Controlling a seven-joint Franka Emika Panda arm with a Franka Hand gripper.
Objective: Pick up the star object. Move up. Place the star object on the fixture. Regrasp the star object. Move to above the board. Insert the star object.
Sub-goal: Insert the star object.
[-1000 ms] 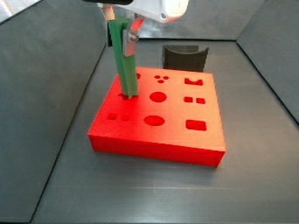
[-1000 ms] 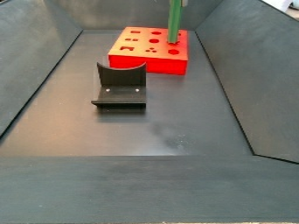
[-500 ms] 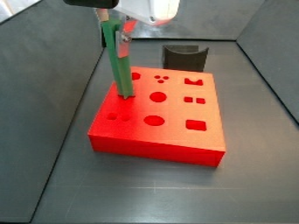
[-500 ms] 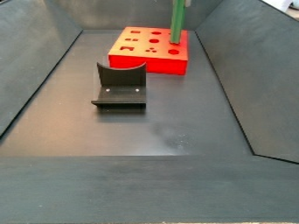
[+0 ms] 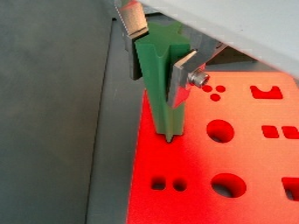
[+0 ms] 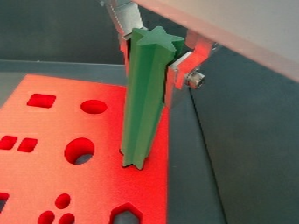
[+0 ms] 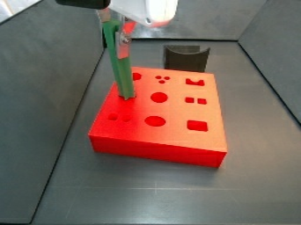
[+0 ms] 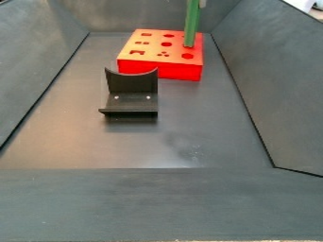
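My gripper [image 7: 114,28] is shut on the upper part of the green star object [image 7: 119,61] and holds it upright over the middle of the left side of the red board [image 7: 165,127]. Both wrist views show the silver fingers [image 5: 183,72] [image 6: 180,66] clamping the star object [image 5: 160,92] [image 6: 145,96]. Its lower tip is at the board's surface [image 5: 233,153] [image 6: 59,131]; the star hole is hidden under it. In a side view the star object [image 8: 192,24] stands near the middle of the board's [image 8: 158,57] right edge, with the gripper out of frame. The dark fixture [image 7: 186,58] [image 8: 130,93] stands empty.
The board has round, square and crown-shaped holes [image 7: 195,101]. Dark sloping walls [image 7: 47,105] enclose the grey floor [image 8: 164,142] on all sides. The fixture stands apart from the board.
The gripper and the star object have shifted slightly to the left over the board. The peg stays upright and gripped. The board and the fixture have not moved.
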